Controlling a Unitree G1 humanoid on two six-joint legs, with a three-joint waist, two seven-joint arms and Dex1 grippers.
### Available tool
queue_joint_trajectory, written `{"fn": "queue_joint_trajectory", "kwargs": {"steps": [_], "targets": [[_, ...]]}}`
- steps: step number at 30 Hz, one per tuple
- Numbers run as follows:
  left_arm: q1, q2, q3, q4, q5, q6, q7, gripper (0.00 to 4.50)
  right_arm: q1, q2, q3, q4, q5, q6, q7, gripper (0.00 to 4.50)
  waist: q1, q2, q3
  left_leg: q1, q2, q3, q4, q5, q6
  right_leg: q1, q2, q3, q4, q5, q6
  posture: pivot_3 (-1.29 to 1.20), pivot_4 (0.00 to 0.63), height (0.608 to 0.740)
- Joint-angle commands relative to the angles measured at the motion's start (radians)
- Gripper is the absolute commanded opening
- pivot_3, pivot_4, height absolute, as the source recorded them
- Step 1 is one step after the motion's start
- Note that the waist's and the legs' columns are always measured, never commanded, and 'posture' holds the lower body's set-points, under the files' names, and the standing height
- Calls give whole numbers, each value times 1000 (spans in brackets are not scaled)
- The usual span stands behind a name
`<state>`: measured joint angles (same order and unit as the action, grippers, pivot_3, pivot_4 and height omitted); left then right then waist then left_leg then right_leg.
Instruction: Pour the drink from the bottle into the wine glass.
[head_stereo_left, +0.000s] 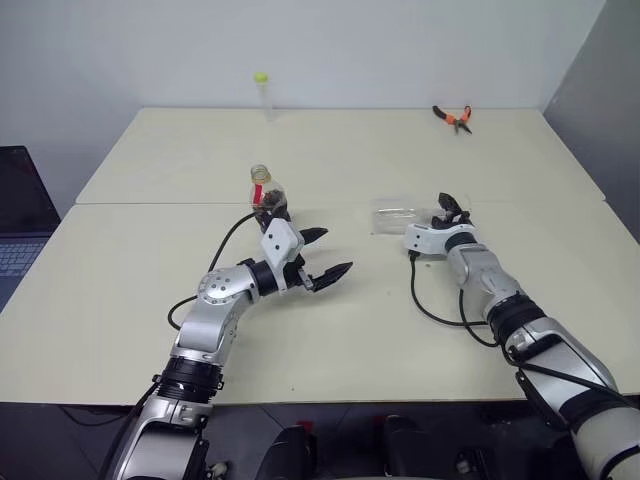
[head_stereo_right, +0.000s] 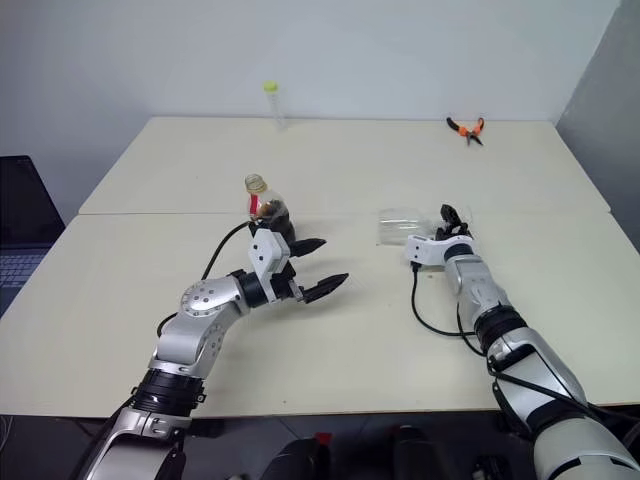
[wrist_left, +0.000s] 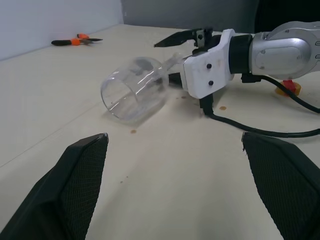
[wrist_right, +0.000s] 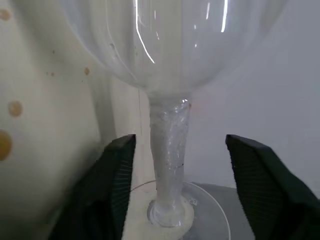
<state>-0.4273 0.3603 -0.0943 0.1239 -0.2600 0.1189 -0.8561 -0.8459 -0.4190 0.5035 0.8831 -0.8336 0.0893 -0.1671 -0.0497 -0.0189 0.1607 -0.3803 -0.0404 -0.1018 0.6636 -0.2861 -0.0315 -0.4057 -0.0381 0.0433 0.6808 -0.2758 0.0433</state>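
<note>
The wine glass (head_stereo_left: 398, 215) lies on its side on the table, its mouth toward my left arm. My right gripper (head_stereo_left: 450, 207) is open, and its two fingers (wrist_right: 117, 165) straddle the thin stem (wrist_right: 169, 145) with a gap on each side. The bottle (head_stereo_left: 268, 195) stands upright to the left. It is clear with a red label, has dark drink (head_stereo_left: 276, 210) in its lower part, and shows no cap. My left gripper (head_stereo_left: 333, 251) is open and empty just in front of the bottle, pointing across the table toward the glass (wrist_left: 135, 92).
Orange pliers (head_stereo_left: 455, 117) lie at the far right of the table. A thin clear tube with a yellow-green top (head_stereo_left: 263, 95) stands at the far edge. A laptop (head_stereo_left: 15, 220) sits off the left side. A black cable (head_stereo_left: 440, 310) trails from my right wrist.
</note>
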Motion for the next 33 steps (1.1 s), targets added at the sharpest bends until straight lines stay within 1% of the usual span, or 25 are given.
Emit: {"fn": "queue_joint_trajectory", "kwargs": {"steps": [1, 2, 5, 6, 9, 12, 13, 15, 17, 19, 20, 23, 24, 25, 29, 33], "targets": [[-24, -4, 4, -33, 0, -7, 8, 4500, -18, 9, 6, 49, -1, 0, -34, 1794, -4, 0, 0, 0, 0, 0, 0, 0, 0, 0, 0, 0, 0, 0, 0, 0, 150, 740], [-24, -4, 6, -35, 0, -3, 11, 4500, -16, 11, -2, 45, 5, 1, -37, 1384, -6, 0, 0, 0, 0, 0, 0, 0, 0, 0, 0, 0, 0, 0, 0, 0, 150, 740], [-15, -1, 15, -49, -5, 9, 23, 4500, -2, 0, -27, -3, 24, 5, -33, 356, -7, -1, -1, 0, 0, 0, 0, 0, 0, 0, 0, 0, 0, 0, 0, 0, 150, 740], [-8, 2, 21, -55, -8, 13, 30, 4500, 7, -10, -39, -32, 31, 6, -27, 143, -7, -1, -1, 0, 0, -1, 0, 0, 0, 0, 0, 0, 0, 0, 0, 0, 150, 740], [6, 12, 32, -68, -16, 21, 32, 4500, 29, -31, -61, -100, 50, 16, -6, 129, -7, -1, -1, -1, 0, -1, 0, 0, 0, 0, 0, 0, 0, 0, 0, 0, 150, 740], [49, 24, 83, -88, -21, -30, 57, 4500, 142, -76, -177, -408, 135, 59, 89, 129, -4, 0, -1, -2, 0, -1, 0, 0, 0, -1, 0, 0, -1, 0, 0, 0, 150, 740], [58, 26, 92, -92, -22, -44, 61, 4500, 171, -81, -205, -483, 155, 72, 114, 129, -4, 0, -1, -4, 0, -1, -1, 0, 0, -2, -1, 0, -2, 0, 0, 0, 150, 740], [82, 47, 111, -106, -54, -12, 33, 4500, 263, -57, -294, -649, 316, 5, 178, 129, -1, 0, -1, -4, 0, -1, -1, 0, 0, -3, -1, 0, -2, 0, 0, 0, 150, 740], [105, 71, 117, -123, -76, 18, 4, 4500, 352, -6, -363, -791, 458, 2, 244, 129, -3, 0, -1, -4, 0, -1, -1, 0, 0, -3, -1, 0, -1, 0, 0, 0, 150, 740], [119, 84, 121, -146, -102, 43, -15, 4500, 401, 37, -395, -865, 547, 25, 301, 129, -4, 0, -1, -2, 2, -2, -1, -2, 3, -2, -1, 0, -1, 0, 0, 0, 150, 740], [122, 87, 124, -156, -116, 55, -23, 4500, 415, 53, -404, -887, 582, 34, 326, 129, -4, 0, -1, -2, 2, -2, -1, -2, 4, -2, -1, -1, 0, 0, 0, 0, 150, 740], [143, 115, 133, -216, -174, 126, -53, 4500, 468, 235, -456, -919, 851, 53, 401, 128, -5, 1, 0, -1, 2, -3, -1, -2, 4, -1, 0, -2, 0, 0, 0, 0, 150, 740], [147, 126, 131, -229, -181, 136, -63, 4500, 479, 283, -469, -914, 920, 42, 429, 128, -5, 1, 0, 0, 2, -3, -1, -3, 4, 0, 0, -1, 0, 0, 0, 0, 150, 740], [150, 136, 131, -241, -187, 145, -71, 4500, 490, 314, -474, -902, 952, 36, 445, 128, -5, 1, 0, -1, 2, -4, -2, -3, 4, 0, 0, -2, 0, 0, 0, 0, 150, 740], [150, 168, 141, -267, -209, 175, -84, 4500, 505, 348, -433, -848, 954, -31, 500, 128, 0, 2, 1, -1, 0, -4, -1, -2, 4, -1, 0, -2, -1, 0, 0, 0, 150, 740], [154, 196, 161, -300, -226, 198, -80, 4500, 465, 374, -404, -716, 905, -143, 492, 128, 2, 2, 1, -1, 0, -4, -1, -2, 4, 0, 0, -2, -1, 0, 0, 0, 150, 740]]}}
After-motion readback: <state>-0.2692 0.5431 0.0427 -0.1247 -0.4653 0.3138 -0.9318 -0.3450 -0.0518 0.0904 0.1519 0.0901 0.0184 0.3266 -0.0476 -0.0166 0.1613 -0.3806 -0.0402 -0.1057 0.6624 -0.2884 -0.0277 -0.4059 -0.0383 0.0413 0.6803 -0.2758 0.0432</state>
